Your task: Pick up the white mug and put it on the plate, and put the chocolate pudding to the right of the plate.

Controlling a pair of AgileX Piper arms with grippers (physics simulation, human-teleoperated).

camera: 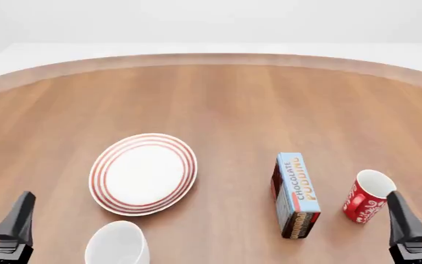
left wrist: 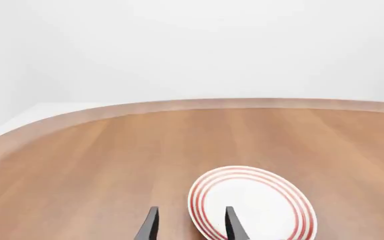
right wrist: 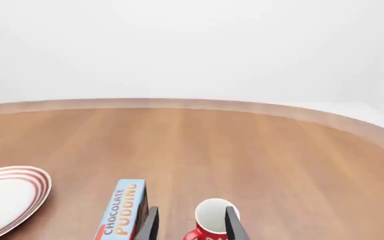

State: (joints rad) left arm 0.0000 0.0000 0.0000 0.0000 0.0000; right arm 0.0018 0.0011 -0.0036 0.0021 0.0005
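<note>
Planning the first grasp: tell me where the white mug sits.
In the front view the white mug stands at the near edge, left of centre, just in front of the plate.

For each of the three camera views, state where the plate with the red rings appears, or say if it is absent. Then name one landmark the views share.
Front view: the plate lies left of centre, beyond the white mug, left of the chocolate pudding.
Left wrist view: low in the picture, ahead of the left gripper.
Right wrist view: only part shows, cut by the picture's edge.
Shared landmark: the table's curved far edge.
</note>
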